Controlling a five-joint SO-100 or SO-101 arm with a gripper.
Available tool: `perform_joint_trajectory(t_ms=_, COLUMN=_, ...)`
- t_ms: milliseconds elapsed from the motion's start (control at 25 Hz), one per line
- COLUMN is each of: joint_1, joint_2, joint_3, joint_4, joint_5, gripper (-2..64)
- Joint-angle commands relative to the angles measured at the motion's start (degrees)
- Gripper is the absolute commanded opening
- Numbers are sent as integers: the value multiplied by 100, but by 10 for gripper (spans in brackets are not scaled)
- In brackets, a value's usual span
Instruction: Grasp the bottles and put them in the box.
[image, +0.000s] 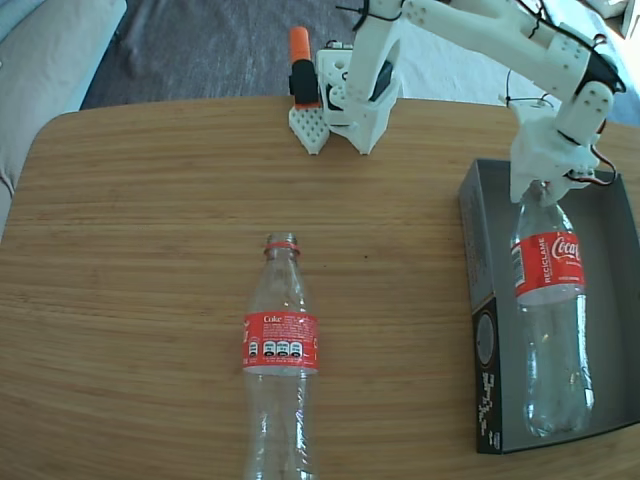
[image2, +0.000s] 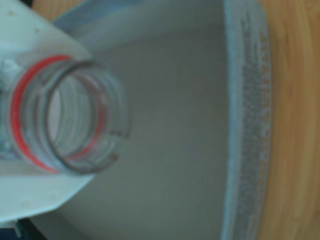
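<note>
2 empty Coca-Cola bottles: fingers (image: 541, 186) clenched on the boxed bottle (image: 551, 315) neck; tabletop bottle (image: 279, 370) looks light, slippery, best gripped below its red ring.

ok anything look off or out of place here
Nothing spilled or damaged. Both bottles are capless: one is in the box, its neck in the gripper; the other lies on the table.

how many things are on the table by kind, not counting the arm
Coca-Cola bottles: 2, one lying on the bare table, one in the box with its neck at the gripper
Boxes: 1, the dark grey box at the right of the fixed view
Total: 3
</note>
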Motion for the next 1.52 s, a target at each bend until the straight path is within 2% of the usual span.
perform_joint_trajectory(t_ms=0, joint_1=44, joint_2=105, joint_3=-26, joint_4=0, joint_5=9, gripper=80)
perform_joint_trajectory(t_ms=400, joint_1=-18, joint_2=141, joint_3=149, joint_4=-79, joint_5=9, gripper=84)
perform_joint_trajectory(t_ms=1000, joint_1=-26, joint_2=44, joint_3=439, joint_4=-642, joint_5=9, gripper=84)
perform_joint_trajectory(t_ms=1480, joint_1=-18, joint_2=53, joint_3=729, joint_4=-809, joint_5=0, gripper=84)
